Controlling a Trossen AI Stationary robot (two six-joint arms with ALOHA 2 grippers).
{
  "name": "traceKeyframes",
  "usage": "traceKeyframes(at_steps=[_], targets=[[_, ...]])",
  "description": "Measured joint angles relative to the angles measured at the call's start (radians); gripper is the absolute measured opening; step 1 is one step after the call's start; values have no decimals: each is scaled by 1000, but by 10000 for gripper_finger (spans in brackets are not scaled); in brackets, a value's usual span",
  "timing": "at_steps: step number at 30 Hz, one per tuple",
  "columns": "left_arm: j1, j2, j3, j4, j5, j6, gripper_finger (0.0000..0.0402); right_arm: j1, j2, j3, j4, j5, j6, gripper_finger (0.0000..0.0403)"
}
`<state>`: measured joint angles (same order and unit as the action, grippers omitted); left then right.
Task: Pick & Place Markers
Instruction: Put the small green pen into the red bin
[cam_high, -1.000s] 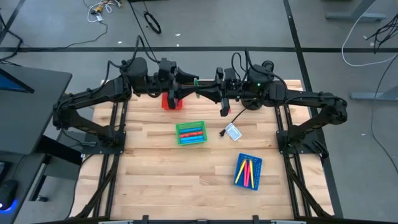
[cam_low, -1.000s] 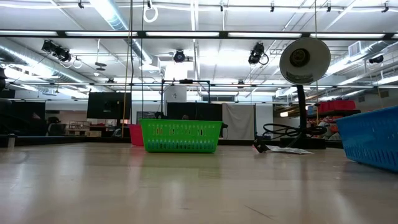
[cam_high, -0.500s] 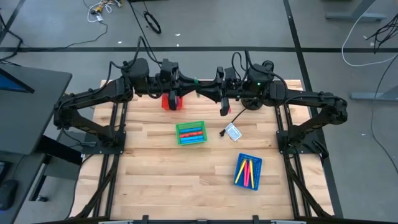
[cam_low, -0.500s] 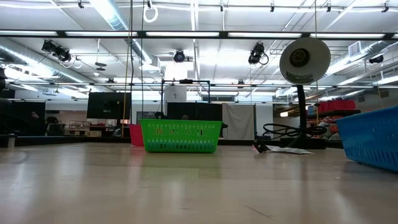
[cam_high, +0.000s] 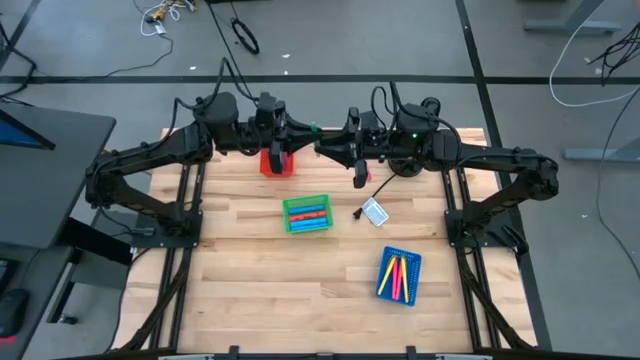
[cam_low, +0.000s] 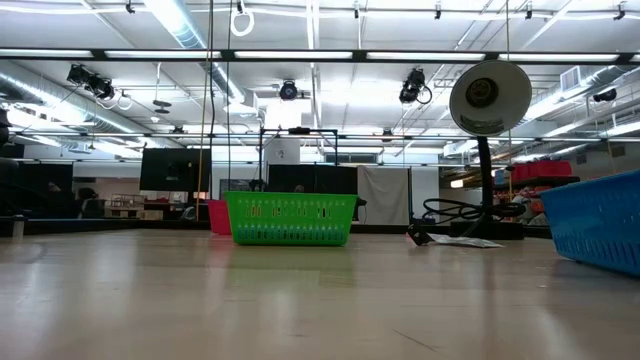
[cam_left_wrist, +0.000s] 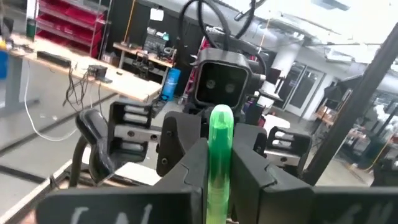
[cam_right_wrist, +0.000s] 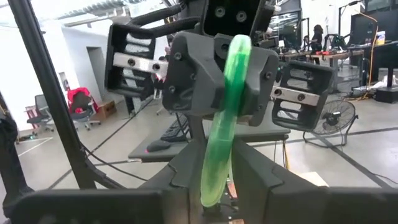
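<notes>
Nearest you on the tabletop, the blue tray on the right already carries several markers in yellow, pink and red. Farther in, the green tray at the centre holds a few more, red and blue among them, and a small white-and-blue card lies just beside it to the right. Beyond that, the red tray sits at the far edge, partly under the left arm; you cannot see what is inside it.

At the far edge both arms meet nose to nose above the tabletop, with a green marker bridging them. Your left end effector is pressed together on one end of that marker. Your right end effector has the other end between its fingers, but from the wrist picture it is hard to say whether they are pinching it or have let go, so treat that grip as unsettled.

Judging from this, you are in the middle of a handover of the green marker from one arm to the other. Much of the sorting looks done, since no loose markers show on the bare wood. What is left is to finish the pass and set the green marker into a tray, probably the green one.
</notes>
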<state>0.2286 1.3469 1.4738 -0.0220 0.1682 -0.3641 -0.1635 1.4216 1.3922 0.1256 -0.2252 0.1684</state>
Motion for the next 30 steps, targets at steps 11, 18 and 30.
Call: traceKeyframes(at_steps=[11,18,30], targets=[[69,-78,1,-348,-45,-104,44,0,-34,0,-61,-4,-70,89],[112,-105,0,-648,-89,-196,44,-1,-45,0,-54,7,-82,89],[169,-105,0,-1081,-43,-333,44,-1,-44,0,-51,7,-82,89]])
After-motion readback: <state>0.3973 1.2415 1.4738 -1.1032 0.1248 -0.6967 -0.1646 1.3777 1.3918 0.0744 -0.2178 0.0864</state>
